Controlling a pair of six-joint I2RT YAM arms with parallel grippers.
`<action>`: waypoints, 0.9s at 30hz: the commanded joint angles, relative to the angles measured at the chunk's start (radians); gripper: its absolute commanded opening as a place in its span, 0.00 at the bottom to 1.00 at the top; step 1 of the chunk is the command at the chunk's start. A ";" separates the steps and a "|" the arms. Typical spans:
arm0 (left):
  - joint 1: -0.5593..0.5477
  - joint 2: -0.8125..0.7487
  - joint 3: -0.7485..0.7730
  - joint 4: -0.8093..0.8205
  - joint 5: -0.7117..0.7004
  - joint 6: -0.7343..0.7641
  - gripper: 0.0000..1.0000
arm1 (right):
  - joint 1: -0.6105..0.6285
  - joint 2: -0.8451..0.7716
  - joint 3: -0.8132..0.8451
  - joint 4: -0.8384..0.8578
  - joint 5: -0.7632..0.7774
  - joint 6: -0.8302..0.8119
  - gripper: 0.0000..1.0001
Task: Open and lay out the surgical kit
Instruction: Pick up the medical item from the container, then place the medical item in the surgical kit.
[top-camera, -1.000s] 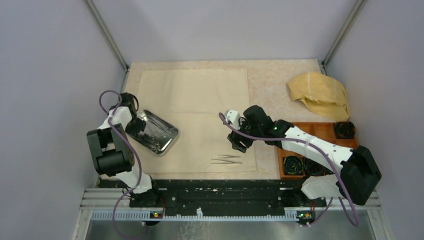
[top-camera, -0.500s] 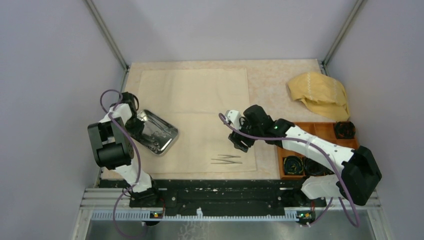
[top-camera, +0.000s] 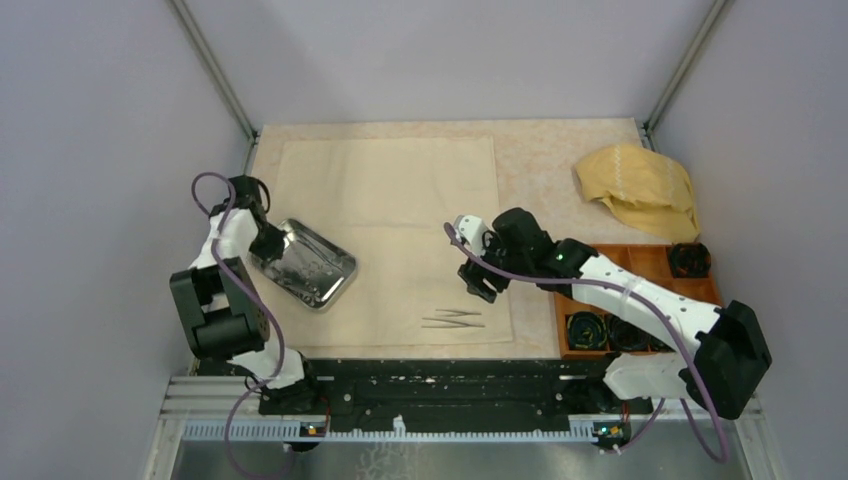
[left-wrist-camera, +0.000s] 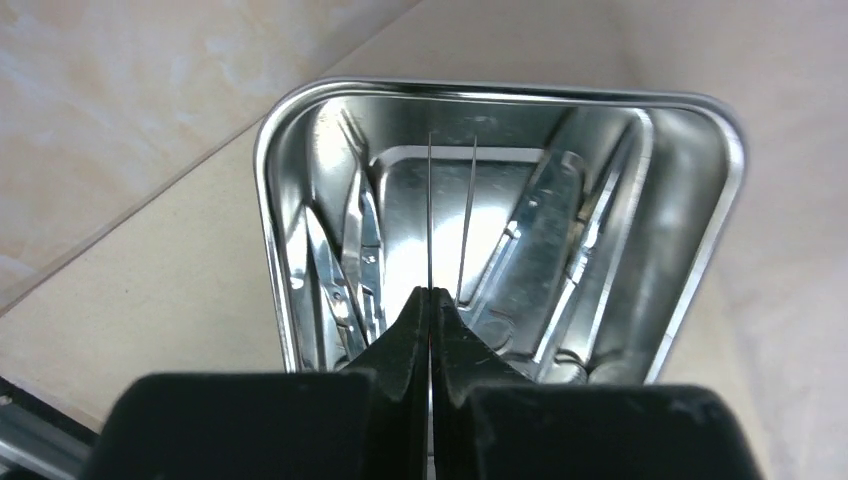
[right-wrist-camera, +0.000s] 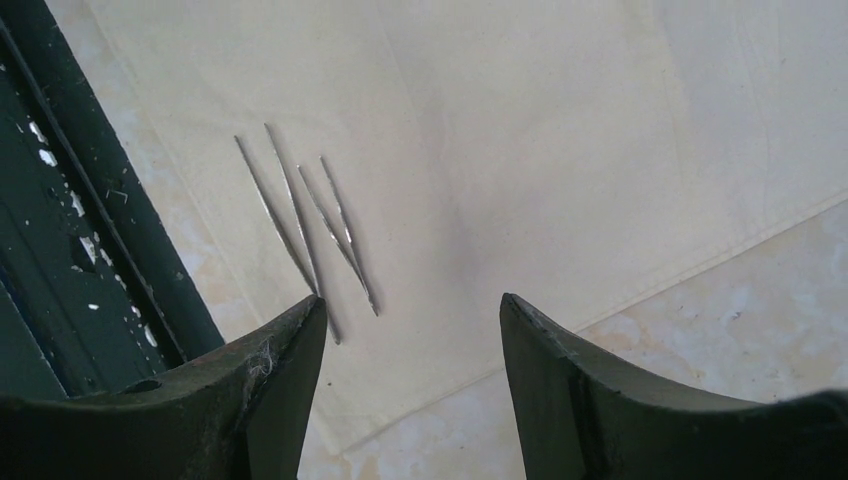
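Observation:
The pale cream cloth sheet lies spread flat on the table. The shiny steel tray sits on its left edge. My left gripper reaches into the tray's left end. In the left wrist view the left gripper is shut on a thin steel strip that looks like tweezers seen edge-on. Scissors lie along the tray's left wall. Two tweezers lie side by side on the cloth's near part. My right gripper hovers open just beyond those tweezers, with nothing in the right gripper.
A mustard-yellow cloth is bunched at the back right. An orange compartment box with black coils stands under my right arm. The dark rail runs along the near table edge, close to the tweezers.
My left gripper's jaws have closed inside the tray, and the left arm has risen slightly. The right gripper has risen a little.

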 joint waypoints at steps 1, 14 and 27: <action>0.003 -0.134 0.013 0.004 0.091 0.028 0.00 | -0.004 -0.042 0.014 0.057 -0.024 0.032 0.64; -0.158 -0.519 -0.274 0.841 0.922 -0.207 0.00 | -0.107 -0.015 0.080 0.266 -0.315 0.446 0.62; -0.575 -0.403 -0.175 1.661 1.134 -0.448 0.00 | -0.246 -0.011 0.107 0.997 -0.654 1.068 0.60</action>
